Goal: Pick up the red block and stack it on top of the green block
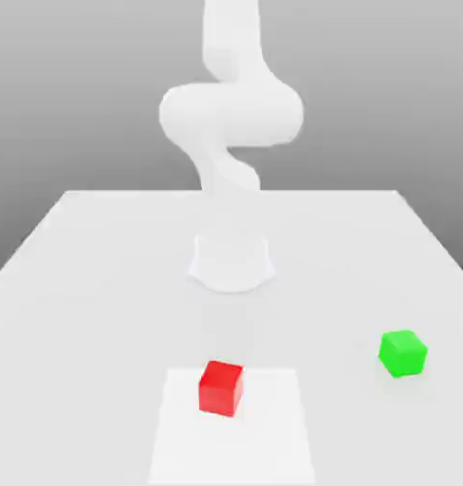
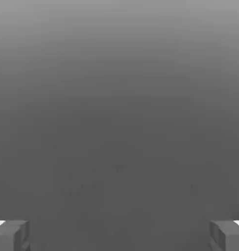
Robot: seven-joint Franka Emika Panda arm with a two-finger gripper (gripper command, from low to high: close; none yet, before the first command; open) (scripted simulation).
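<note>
Exterior view, red block [image 1: 221, 386] upright, roughly face-on

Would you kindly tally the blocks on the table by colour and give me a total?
Small bright red cube: 1
Small bright green cube: 1
Total: 2 blocks, both resting apart on the white table.

The red block [image 1: 221, 387] is a small bright red cube with plain smooth faces, resting flat on the white table, near the front edge. The green block [image 1: 402, 353] is a bright green cube of similar size, also flat on the table, turned slightly, well apart toward the exterior view's right.
</note>
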